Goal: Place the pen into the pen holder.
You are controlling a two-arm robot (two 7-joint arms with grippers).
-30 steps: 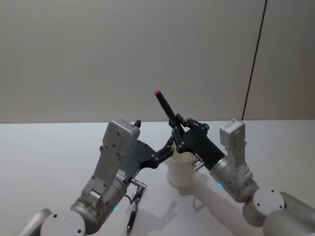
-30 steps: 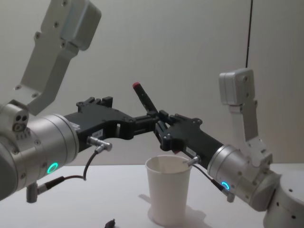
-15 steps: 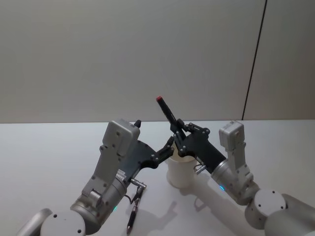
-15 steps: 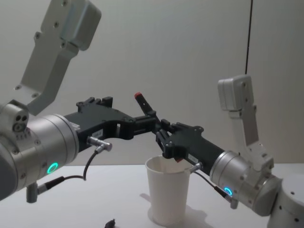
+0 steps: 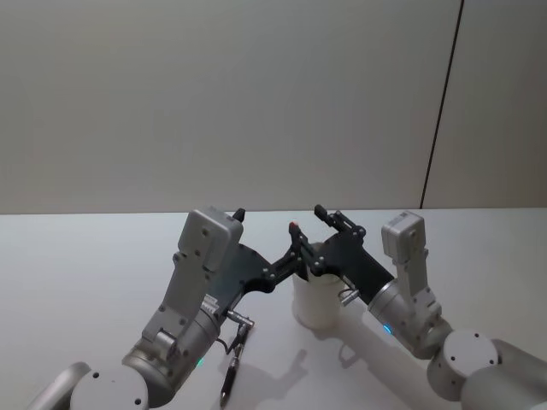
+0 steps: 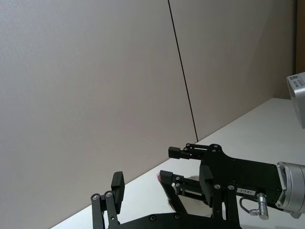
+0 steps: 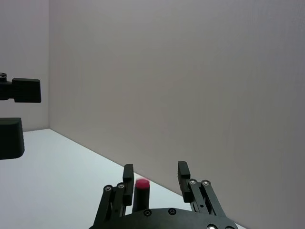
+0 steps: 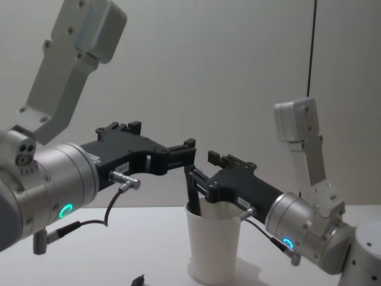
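**Pen in cup, both claws spread**

The pen (image 8: 194, 199) is seen standing nearly upright in the pen holder (image 8: 214, 247), its lower part sunk below the rolled rim. Its red end cap is seen above the rim in the head view. The holder, a plain white paper cup, is set upright on the white table (image 5: 85, 256), approx. centre, between the two arms.

R gripper (image 7: 155, 177) is held over the cup mouth, reaching in from the robot's right. Its jaws are spread wide. In the R wrist view the red cap is seen between the fingers (image 7: 183, 172), just beside one of them and well apart from the other. Whether that nearer finger touches the pen can't be told. Nothing is clamped.

L gripper (image 5: 267, 232) is reached in from the robot's left, above the cup's top, just beside the R gripper. Its jaws are also spread wide and nothing is held in them. One fingertip is seen near the cup rim in the head view. Contact w/ cup or pen can't be made out.

A second dark, pen-shaped item (image 5: 229, 380) is seen lying on the table near the L arm, well apart from the cup. A thin cable hangs by the L wrist close to it.

A plain pale wall w/ one dark vertical seam (image 5: 440, 111) is seen behind the table.
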